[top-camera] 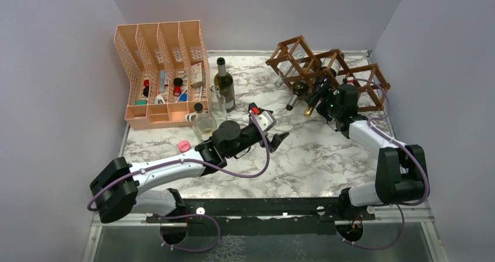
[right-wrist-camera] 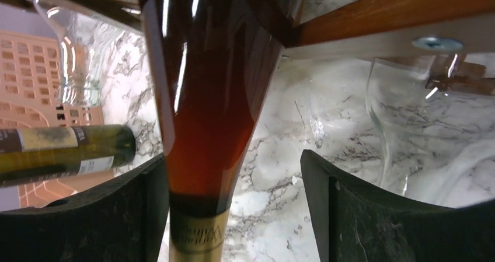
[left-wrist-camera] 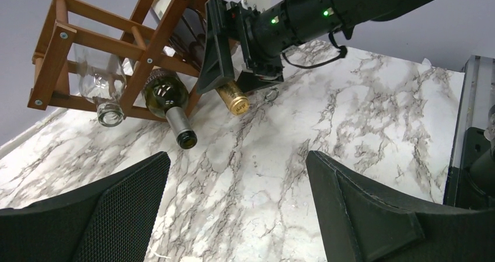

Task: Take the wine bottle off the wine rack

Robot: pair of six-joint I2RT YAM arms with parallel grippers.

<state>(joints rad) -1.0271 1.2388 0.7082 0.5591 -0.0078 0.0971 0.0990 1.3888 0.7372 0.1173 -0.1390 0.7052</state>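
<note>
Nothing is out yet: the amber bottle lies in the rack, upper right of the top view, its neck between the spread jaws of the right gripper, so clamping and pulling remain, while the left gripper hangs open at centre.

Marble-look desk is pretty busy: peach mesh organizer at 10 o'clock, brown wine rack at 2 o'clock, green bottle upright near 12, small clear bottle and a glass just beside it, pink cap at 9.
</note>
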